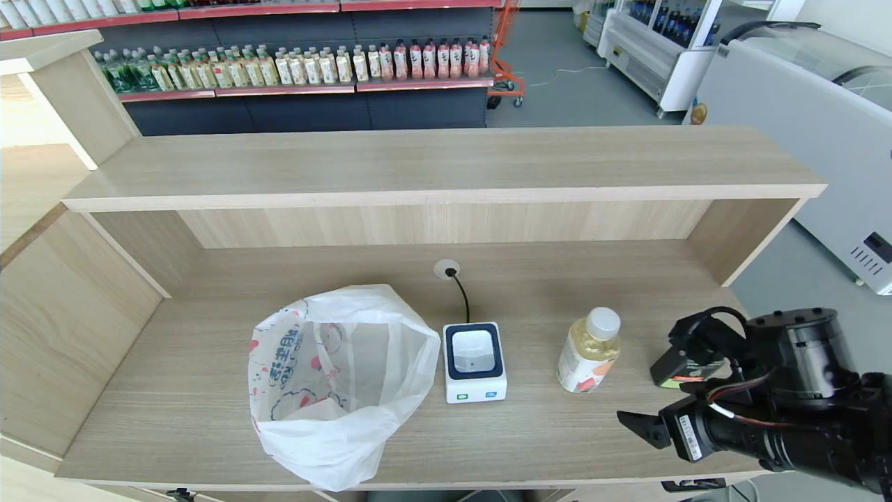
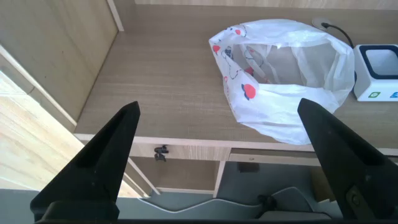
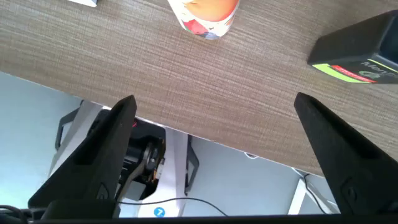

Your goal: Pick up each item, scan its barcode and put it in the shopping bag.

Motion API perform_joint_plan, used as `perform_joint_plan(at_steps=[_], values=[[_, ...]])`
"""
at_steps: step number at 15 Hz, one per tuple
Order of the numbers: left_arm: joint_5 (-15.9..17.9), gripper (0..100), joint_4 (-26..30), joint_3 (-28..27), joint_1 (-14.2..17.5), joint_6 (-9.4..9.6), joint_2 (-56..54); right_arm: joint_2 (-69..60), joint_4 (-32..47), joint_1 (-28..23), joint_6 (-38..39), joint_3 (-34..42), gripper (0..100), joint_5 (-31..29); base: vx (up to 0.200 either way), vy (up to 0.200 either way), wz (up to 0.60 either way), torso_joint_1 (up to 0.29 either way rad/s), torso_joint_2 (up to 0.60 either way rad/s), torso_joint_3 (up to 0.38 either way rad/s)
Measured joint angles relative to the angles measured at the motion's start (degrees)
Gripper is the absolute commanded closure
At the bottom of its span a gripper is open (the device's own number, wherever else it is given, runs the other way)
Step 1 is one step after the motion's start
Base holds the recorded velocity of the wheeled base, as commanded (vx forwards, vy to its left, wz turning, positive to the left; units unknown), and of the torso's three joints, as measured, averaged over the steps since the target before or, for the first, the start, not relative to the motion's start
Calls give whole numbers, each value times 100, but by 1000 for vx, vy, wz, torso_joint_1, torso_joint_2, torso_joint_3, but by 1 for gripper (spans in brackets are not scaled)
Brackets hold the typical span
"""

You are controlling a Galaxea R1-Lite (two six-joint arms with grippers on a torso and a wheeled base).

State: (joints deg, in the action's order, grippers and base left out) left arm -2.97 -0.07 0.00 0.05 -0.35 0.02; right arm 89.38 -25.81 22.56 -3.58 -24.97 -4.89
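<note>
1. The right gripper (image 3: 216,102) hangs over the front edge of the surface (image 1: 174,390), released, its fingers spread wide and nothing between them. That wide spread looks like readiness for the first pick.
2. The bottle (image 1: 589,348) stands upright just ahead of the right gripper and toward the robot's left of it, white cap on top, pale yellow liquid inside. Standing free of everything else, it leaves room for a finger on either side.
3. A dark box (image 1: 686,366) lies flat close ahead of the right gripper, beside the bottle and apart from it. The arm partly hides it in the head view.
4. The scanner (image 1: 474,359) sits beyond the bottle from the right gripper, its window facing up and its cable (image 1: 461,293) running toward the back. Placed between the goods and the bag, it lets an item cross the window on its way over.
5. The shopping bag (image 2: 280,74) stands ahead of the left gripper (image 2: 219,107), touching or almost touching the scanner, its mouth held open and upward so items can be dropped in.
6. The left gripper waits off the front edge of the surface, also released and holding nothing. Neither item has been scanned or bagged yet, as far as I can judge.
</note>
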Motion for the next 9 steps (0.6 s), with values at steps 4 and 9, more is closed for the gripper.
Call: perform_joint_plan(at_steps=[4,9], values=[[0,0,0,0,5,-2,0,709,-475,312,-62,-174,0,-471,0,0,0,0,0,0],[0,0,0,0,0,0,0,1045,-525,369,-90,-557,0,-532,0,0,0,0,0,0]])
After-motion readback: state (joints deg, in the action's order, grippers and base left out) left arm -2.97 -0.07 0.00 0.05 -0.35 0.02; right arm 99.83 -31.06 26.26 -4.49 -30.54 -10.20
